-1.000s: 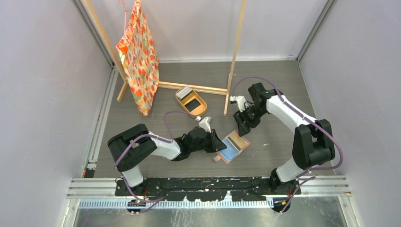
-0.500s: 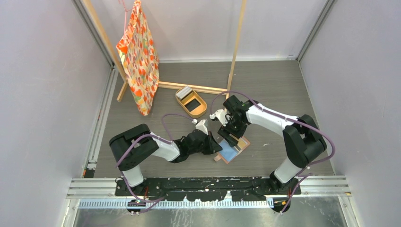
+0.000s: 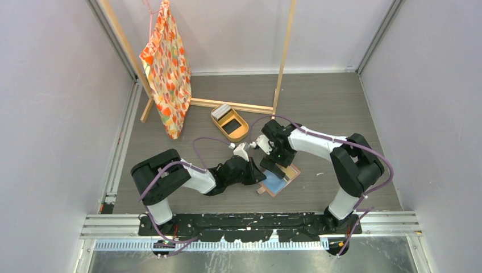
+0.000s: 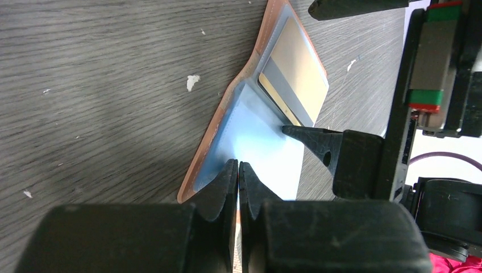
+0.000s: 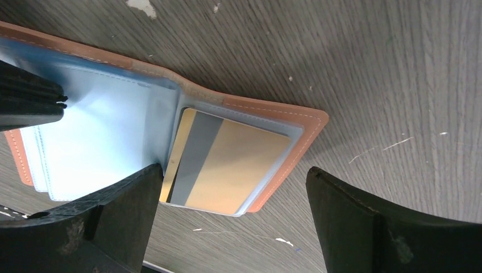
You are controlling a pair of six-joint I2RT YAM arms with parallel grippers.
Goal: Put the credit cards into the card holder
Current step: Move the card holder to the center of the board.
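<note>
- Card holder (image 3: 280,178), a small salmon-brown leather bifold, lies spread open and flat on the grey wood-grain counter (image 3: 341,102). It sits to the right of the oval tan tray (image 3: 246,131) and nearer the arm bases than the tray.
- We see one credit card, tan with a grey stripe (image 5: 233,165), tucked into the clear pocket of the card holder's half that lies further right of the tray. The other half shows only a glossy pocket (image 4: 256,142) shining pale blue.
- More credit cards sit in the tray: a pale grey stack (image 3: 223,110) at its far end and a dark one (image 3: 231,125) flat in its middle.
- The left jaws, at the end of the left arm (image 3: 187,177) reaching in from the near-left of the tray, are pressed fully together. Their tips are down on the edge of the glossy pocket, and we cannot tell whether a layer of it is pinched between them.
- The right jaws, on the right arm (image 3: 318,142) bent in from the right of the tray, are spread wide and grip nothing.
- One right finger (image 5: 125,222) has its tip at the fold, just beside the tan card's edge. The other finger (image 5: 369,227) stands off the leather edge, over bare counter.
- We also see an orange patterned cloth bag (image 3: 167,74) hanging from a light wooden frame (image 3: 283,62), beyond the tray and to its left.
</note>
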